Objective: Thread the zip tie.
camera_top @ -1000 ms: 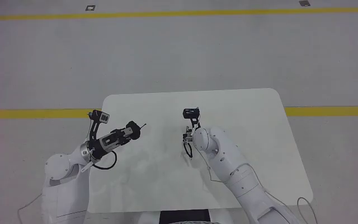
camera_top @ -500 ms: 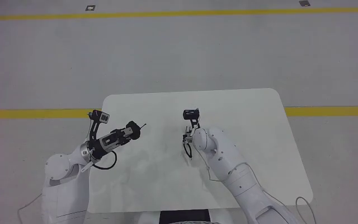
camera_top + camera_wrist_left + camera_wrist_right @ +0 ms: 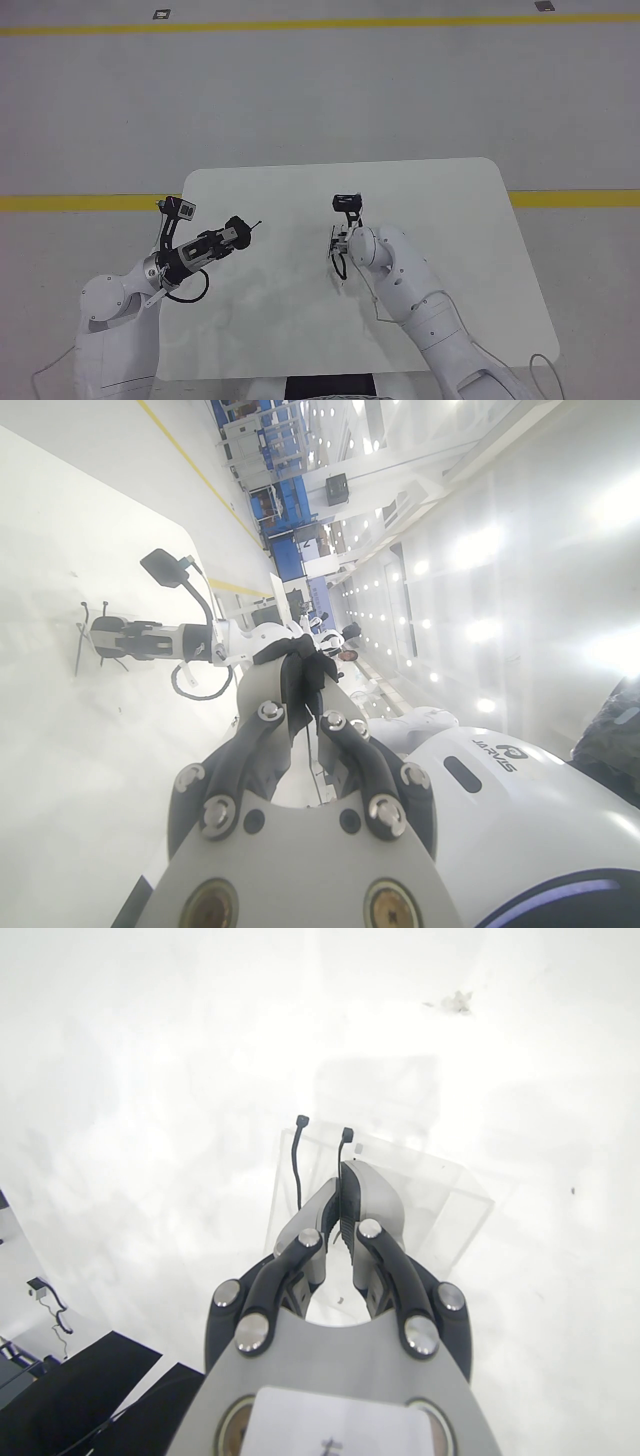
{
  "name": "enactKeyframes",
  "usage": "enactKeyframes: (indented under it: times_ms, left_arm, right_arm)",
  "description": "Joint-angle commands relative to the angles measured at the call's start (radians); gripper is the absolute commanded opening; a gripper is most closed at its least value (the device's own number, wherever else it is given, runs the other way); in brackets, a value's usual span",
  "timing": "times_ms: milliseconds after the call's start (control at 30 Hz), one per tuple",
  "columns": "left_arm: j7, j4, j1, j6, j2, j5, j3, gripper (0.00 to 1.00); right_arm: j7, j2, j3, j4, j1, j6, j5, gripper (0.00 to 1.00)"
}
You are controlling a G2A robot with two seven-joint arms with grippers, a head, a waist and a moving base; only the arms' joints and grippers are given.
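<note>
The right pincer (image 3: pixel 341 1188) pinches a thin black plastic zip tie (image 3: pixel 346 1132) above a clear plastic block (image 3: pixel 430 1178) on the white counter (image 3: pixel 430 200). The left pincer (image 3: pixel 240 231), well apart, is pressed together.

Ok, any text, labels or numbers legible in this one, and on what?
White label on the right gripper's base: one mark, cut off by the frame edge.
White tag by the right arm's cable: blurred.
Hall signs behind: too small.
Brand print on a white shell: legible, left unquoted.
</note>
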State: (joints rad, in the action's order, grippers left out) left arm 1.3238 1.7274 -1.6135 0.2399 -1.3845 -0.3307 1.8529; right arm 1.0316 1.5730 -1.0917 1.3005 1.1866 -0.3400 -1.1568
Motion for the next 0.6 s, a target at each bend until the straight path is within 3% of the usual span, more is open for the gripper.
enactKeyframes:
  times_ms: [0, 233, 567]
  left_arm:
    - [0.000, 0.000, 0.000, 0.000, 0.000, 0.000, 0.000, 0.00]
    - [0.000, 0.000, 0.000, 0.000, 0.000, 0.000, 0.000, 0.00]
    - [0.000, 0.000, 0.000, 0.000, 0.000, 0.000, 0.000, 0.00]
  right_arm:
    - [0.005, -0.001, -0.012, 0.012, 0.007, 0.000, 0.009, 0.00]
    - [0.018, -0.005, -0.052, 0.040, 0.024, 0.000, 0.071, 0.00]
    - [0.054, -0.024, -0.186, 0.159, 0.069, 0.067, 0.327, 0.00]
